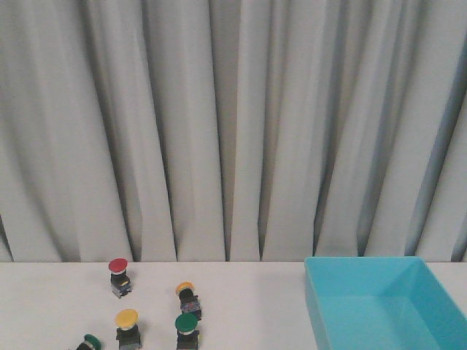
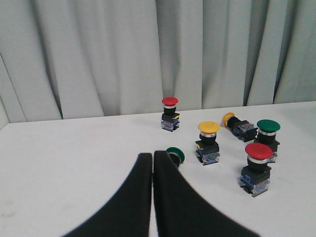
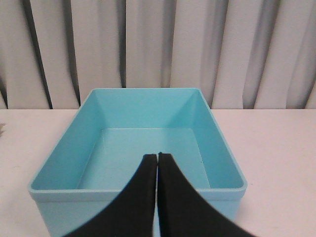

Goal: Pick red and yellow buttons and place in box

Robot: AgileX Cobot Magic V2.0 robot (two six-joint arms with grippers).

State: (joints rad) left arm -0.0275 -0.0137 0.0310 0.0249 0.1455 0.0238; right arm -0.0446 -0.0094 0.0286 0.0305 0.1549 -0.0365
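Two red buttons show in the left wrist view: one far back point(image 2: 170, 101), also in the front view point(image 1: 118, 266), and one nearer point(image 2: 258, 151). A yellow button stands upright point(image 2: 209, 127) point(image 1: 126, 319). Another yellow button lies on its side point(image 2: 228, 119) point(image 1: 184, 289). My left gripper point(image 2: 152, 155) is shut and empty, short of the buttons. The turquoise box point(image 1: 365, 259) sits at the right and is empty. My right gripper point(image 3: 157, 157) is shut and empty short of the box. Neither gripper shows in the front view.
A green button stands upright point(image 2: 268, 126) point(image 1: 186, 322) beside the lying yellow one. Another green button lies on its side point(image 2: 175, 154) point(image 1: 91, 341), well beyond and below my left fingertips. A grey curtain hangs behind the white table point(image 1: 248, 292).
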